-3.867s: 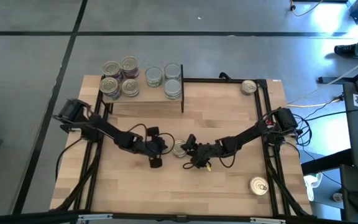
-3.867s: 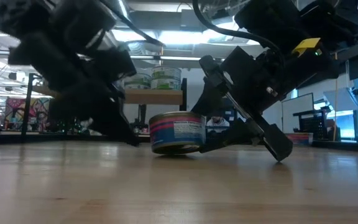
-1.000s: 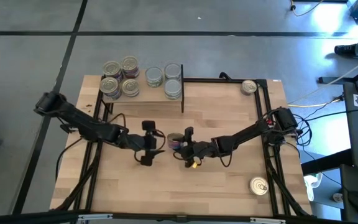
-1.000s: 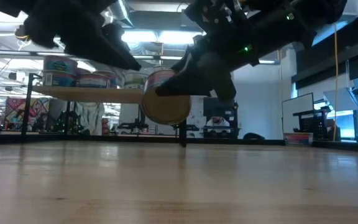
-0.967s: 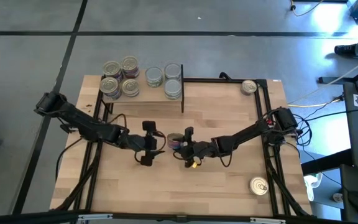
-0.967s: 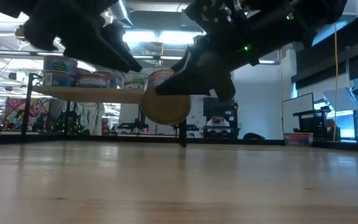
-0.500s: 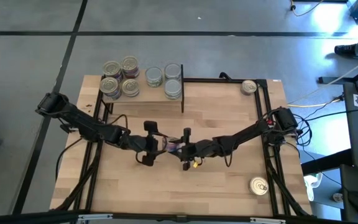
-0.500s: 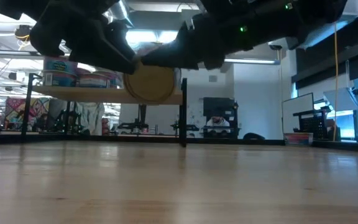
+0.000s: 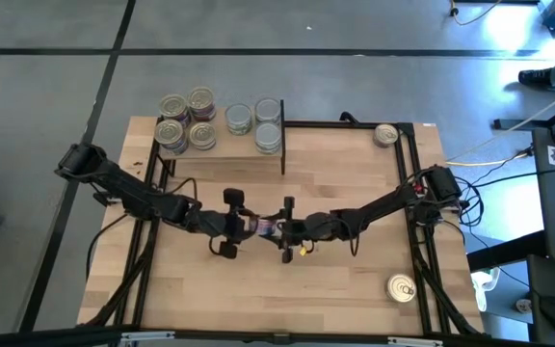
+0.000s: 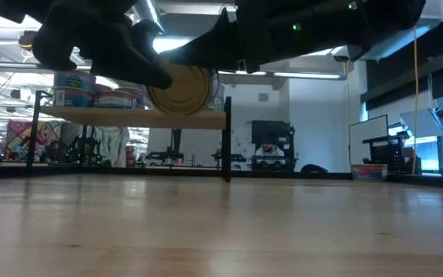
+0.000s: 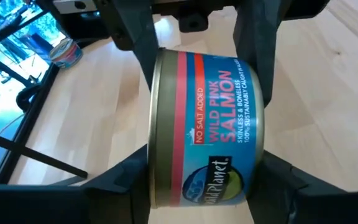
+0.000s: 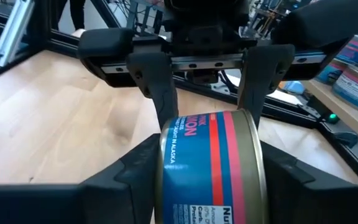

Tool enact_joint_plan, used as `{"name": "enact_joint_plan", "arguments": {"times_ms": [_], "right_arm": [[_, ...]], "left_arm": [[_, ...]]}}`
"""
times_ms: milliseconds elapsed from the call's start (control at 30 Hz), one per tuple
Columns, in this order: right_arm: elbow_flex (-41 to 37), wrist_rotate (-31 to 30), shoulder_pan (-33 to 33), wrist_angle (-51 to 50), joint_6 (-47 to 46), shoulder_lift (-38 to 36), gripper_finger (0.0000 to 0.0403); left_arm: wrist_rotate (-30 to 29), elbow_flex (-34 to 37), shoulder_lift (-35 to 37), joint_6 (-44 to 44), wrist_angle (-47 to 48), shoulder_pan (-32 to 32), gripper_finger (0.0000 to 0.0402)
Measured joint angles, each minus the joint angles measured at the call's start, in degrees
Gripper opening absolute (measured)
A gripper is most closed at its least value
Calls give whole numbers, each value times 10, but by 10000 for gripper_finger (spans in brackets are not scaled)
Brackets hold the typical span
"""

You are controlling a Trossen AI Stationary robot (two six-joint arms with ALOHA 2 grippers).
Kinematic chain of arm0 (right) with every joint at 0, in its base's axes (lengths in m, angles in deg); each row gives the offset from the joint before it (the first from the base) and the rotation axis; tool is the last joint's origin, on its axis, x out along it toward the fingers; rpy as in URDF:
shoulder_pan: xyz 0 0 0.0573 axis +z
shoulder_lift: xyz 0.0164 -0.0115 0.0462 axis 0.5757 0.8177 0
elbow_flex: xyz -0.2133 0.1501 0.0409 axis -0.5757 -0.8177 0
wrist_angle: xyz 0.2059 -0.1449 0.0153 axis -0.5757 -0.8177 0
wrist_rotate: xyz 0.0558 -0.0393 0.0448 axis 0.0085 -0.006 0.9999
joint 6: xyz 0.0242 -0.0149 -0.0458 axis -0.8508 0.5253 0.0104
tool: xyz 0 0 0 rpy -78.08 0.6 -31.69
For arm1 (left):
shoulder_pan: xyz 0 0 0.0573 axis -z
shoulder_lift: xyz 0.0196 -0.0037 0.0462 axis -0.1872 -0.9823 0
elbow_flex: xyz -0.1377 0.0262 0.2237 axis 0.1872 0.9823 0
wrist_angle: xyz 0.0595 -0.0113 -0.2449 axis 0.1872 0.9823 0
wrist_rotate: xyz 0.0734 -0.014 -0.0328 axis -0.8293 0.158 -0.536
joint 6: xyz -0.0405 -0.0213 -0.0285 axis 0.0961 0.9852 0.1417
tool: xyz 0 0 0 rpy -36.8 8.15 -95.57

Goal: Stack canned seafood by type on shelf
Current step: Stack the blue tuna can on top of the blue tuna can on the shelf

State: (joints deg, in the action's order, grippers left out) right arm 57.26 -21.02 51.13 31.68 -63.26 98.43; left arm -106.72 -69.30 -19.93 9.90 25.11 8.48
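Mid-table, lifted off wood: salmon tin (image 9: 262, 226) held on edge, round faces vertical, axis running 12-to-6 o'clock between both grippers. Left gripper (image 9: 230, 224) at tin's 9 o'clock, right gripper (image 9: 286, 229) at 3 o'clock; both sets of fingers clamp its rim. Shelf (image 9: 222, 150) lies toward 12 o'clock, left arm's side. Versus one second back: left fingers, then wide apart beside tin, now closed onto it; tin shifted slightly toward 9 o'clock.

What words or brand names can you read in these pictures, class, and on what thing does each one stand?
"NO SALT ADDED": on the can held in mid-air.
"WILD PINK SALMON": same can.
"SKINLESS & BONELESS": same can.
"100% SUSTAINABLY CAUGHT": same can; the rest of that line is cut off.
"Wild Planet": the brand, same can.
"IN ALASKA": same can, right wrist view.
Labels on the cans on the shelf: too small to read.
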Motion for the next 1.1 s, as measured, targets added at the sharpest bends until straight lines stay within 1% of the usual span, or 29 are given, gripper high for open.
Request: {"name": "enact_joint_plan", "arguments": {"times_ms": [100,133,200,300,433,567,667,800,933,1000,1100], "right_arm": [[0,-6,2,1,5,-3,222],[0,-13,7,-14,9,-11,228],[0,-40,17,-62,12,-39,239],[1,-75,40,-147,9,-94,251],[1,-77,74,-279,-20,-147,256],[0,-83,90,-369,-70,-163,256],[-4,-81,101,-411,-114,-162,256],[-33,-78,101,-415,-169,-162,256],[-62,-83,99,-408,-211,-162,256],[-78,-85,100,-407,-231,-161,257],[-97,-86,99,-369,-242,-161,257]], "left_arm": [[-1,0,7,-1,-3,1,189],[-9,-1,13,-1,3,4,189],[-35,-16,29,-2,45,10,189],[-69,-54,56,3,136,22,189],[-177,-118,88,35,277,22,189],[-260,-192,105,74,441,13,189],[-299,-247,106,107,535,-13,189],[-321,-296,106,135,631,-65,189],[-326,-315,107,167,704,-143,189],[-316,-314,106,182,744,-182,189],[-313,-314,98,200,780,-236,189]]}}
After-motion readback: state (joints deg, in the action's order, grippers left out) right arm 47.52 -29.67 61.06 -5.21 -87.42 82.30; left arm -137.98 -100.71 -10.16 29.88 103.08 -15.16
